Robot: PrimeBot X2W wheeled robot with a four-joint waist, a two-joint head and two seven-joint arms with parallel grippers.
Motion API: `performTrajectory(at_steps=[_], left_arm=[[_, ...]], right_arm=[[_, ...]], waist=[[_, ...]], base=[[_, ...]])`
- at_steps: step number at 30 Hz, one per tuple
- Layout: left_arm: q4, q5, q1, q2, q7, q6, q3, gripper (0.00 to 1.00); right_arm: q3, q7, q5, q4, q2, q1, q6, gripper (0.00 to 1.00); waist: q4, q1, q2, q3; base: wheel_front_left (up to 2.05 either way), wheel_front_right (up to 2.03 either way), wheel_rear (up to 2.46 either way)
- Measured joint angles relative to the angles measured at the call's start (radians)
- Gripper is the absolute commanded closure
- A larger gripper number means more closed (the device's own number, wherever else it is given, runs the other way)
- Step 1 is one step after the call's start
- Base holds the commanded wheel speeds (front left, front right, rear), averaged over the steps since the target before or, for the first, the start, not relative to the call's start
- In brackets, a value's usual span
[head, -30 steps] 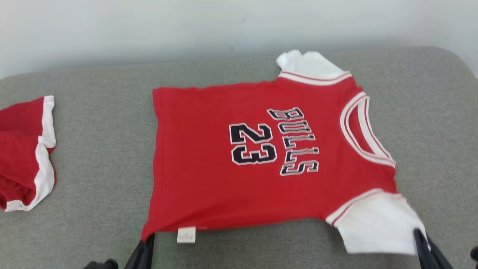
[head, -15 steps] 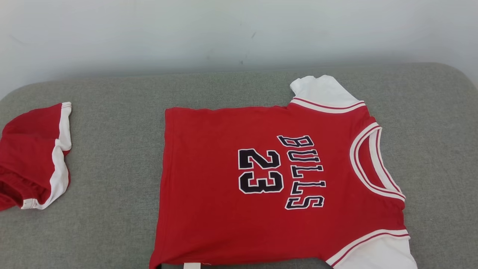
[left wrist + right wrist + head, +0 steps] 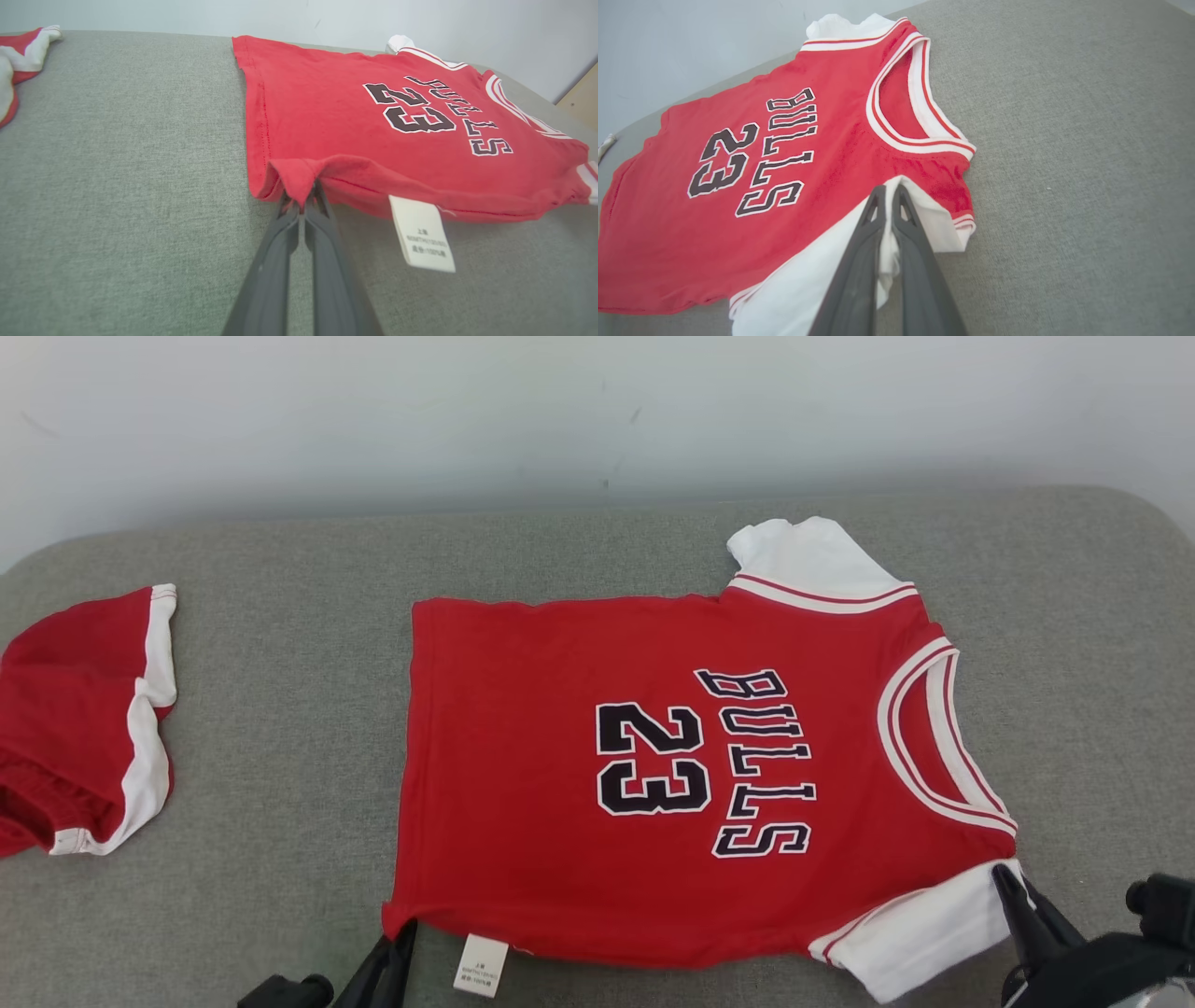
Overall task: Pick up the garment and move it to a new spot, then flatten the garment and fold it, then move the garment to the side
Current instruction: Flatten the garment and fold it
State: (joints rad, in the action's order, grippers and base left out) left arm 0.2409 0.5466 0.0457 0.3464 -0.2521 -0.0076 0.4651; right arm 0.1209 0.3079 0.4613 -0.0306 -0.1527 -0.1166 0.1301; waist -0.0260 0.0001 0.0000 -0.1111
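The garment [image 3: 560,784] is a red jersey with white sleeves, a white-trimmed neck and "BULLS 23" in black, spread front-up on the grey cushion with its neck to the right. My left gripper [image 3: 403,933] is shut on the hem's near corner, and the left wrist view shows that red corner [image 3: 299,179] bunched between the fingers [image 3: 280,233]. My right gripper [image 3: 1004,877] is shut on the near white sleeve [image 3: 920,933]; the right wrist view shows white cloth [image 3: 887,242] pinched between its fingers [image 3: 868,219]. A white care label [image 3: 481,966] hangs off the near edge.
A second red and white garment [image 3: 84,719] lies crumpled at the cushion's left edge. The grey cushion [image 3: 280,709] ends at a pale wall [image 3: 560,420] behind. Bare cushion lies between the two garments and to the jersey's right.
The head camera tilted up and then slightly back down. The jersey's near edge now lies nearer its far edge, and both grippers are back in view at the bottom, still holding corner and sleeve.
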Motion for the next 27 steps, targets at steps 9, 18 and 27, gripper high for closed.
performTrajectory(at_steps=[9,18,27], left_arm=[[0.031,-0.009,0.111,0.005,0.025,-0.021,0.009,1.00],[0.108,-0.026,0.263,-0.009,0.040,-0.056,0.031,1.00],[0.185,-0.027,0.315,-0.026,0.023,-0.065,0.036,0.00]], right_arm=[[-0.039,0.041,0.017,0.142,-0.033,0.262,0.000,1.00],[-0.060,0.011,-0.008,0.400,-0.060,0.513,0.000,1.00],[-0.111,-0.127,-0.016,0.561,-0.059,0.637,0.000,0.00]], waist=[[0.005,0.0001,0.0000,-0.036],[0.027,0.0001,0.0001,-0.094],[0.031,0.0002,0.0001,-0.116]], base=[[0.00,0.00,0.00],[0.00,0.00,0.00],[0.00,0.00,0.00]])
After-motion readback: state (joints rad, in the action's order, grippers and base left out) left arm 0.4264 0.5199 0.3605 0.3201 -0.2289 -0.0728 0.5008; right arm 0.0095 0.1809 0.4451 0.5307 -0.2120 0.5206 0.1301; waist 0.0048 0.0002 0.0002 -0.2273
